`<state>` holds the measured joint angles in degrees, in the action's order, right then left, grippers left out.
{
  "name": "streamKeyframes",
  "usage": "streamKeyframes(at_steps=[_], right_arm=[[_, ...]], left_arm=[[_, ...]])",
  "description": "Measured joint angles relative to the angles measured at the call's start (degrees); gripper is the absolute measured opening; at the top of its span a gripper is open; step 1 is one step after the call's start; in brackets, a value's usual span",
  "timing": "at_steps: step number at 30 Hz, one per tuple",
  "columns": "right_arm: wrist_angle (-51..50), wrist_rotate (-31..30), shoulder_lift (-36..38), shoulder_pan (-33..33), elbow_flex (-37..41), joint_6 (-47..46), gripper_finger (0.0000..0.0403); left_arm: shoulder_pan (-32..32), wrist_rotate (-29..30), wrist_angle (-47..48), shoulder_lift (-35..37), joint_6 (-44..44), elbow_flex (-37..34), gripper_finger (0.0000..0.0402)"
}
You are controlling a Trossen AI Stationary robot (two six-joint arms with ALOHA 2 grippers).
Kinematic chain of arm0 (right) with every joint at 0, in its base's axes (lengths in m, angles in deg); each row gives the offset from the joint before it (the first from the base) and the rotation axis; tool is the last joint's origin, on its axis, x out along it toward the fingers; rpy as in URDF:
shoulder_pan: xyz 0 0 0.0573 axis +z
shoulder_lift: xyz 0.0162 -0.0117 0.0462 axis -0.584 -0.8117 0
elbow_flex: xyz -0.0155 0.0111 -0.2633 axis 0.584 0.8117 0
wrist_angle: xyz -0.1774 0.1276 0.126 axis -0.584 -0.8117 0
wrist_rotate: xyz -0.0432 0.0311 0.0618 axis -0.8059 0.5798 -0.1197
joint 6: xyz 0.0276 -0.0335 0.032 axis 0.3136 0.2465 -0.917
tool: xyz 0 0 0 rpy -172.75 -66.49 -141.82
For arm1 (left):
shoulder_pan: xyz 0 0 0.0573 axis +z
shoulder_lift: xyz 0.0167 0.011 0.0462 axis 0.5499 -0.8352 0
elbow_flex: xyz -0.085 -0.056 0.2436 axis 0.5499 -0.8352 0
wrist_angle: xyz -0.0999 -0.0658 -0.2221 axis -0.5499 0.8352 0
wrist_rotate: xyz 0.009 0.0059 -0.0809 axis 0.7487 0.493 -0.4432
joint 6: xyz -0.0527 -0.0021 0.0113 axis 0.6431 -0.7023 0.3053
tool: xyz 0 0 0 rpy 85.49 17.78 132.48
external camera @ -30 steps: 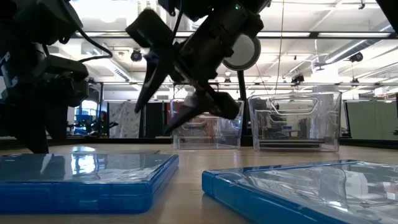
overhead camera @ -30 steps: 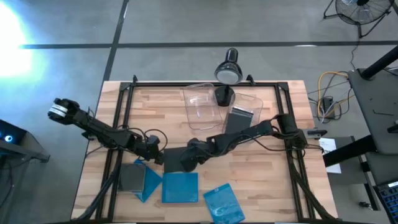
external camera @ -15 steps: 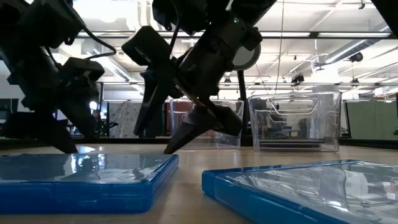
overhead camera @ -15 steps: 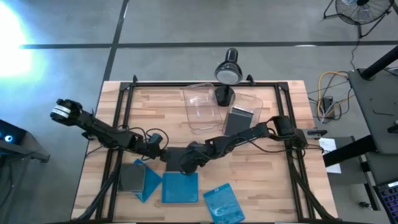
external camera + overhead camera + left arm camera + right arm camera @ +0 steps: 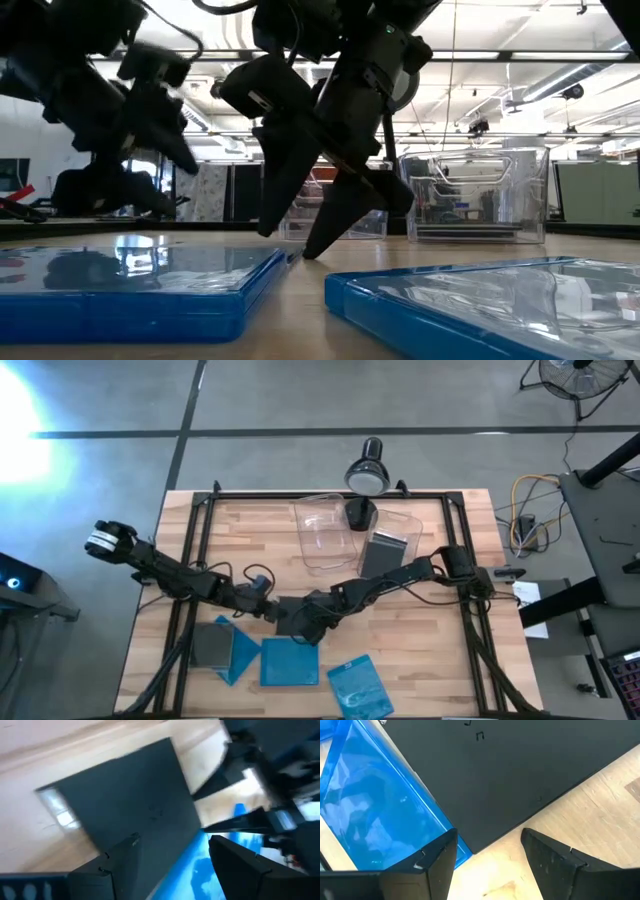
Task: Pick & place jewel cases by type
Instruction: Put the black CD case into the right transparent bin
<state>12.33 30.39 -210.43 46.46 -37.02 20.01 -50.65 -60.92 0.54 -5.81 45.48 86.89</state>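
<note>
High view: two clear bins (image 5: 325, 530) are set side by side at the table's (image 5: 440, 660) far edge, and a dark case (image 5: 385, 552) is seen lying flat inside the right-hand one. A black case (image 5: 290, 615) lies at mid-table, square to the table, its near edge along a blue case (image 5: 290, 660). The right gripper (image 5: 303, 628) is held spread over a corner of the black case. The left gripper (image 5: 262, 603), also spread, is held just beside it. More blue cases (image 5: 358, 685) are laid along the near edge
</note>
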Motion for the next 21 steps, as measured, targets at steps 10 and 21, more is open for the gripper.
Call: streamKeyframes(at_steps=[10,21], right_arm=[[-1.42,0.24,1.08,0.28,0.25,-0.21,0.0224],[2.40,-0.39,0.68,0.31,0.31,-3.69,0.0224]], left_arm=[[1.76,8.16,6.31,0.10,-1.95,0.02,0.0213],[3.48,-0.29,19.04,0.39,-2.86,0.29,0.0213]])
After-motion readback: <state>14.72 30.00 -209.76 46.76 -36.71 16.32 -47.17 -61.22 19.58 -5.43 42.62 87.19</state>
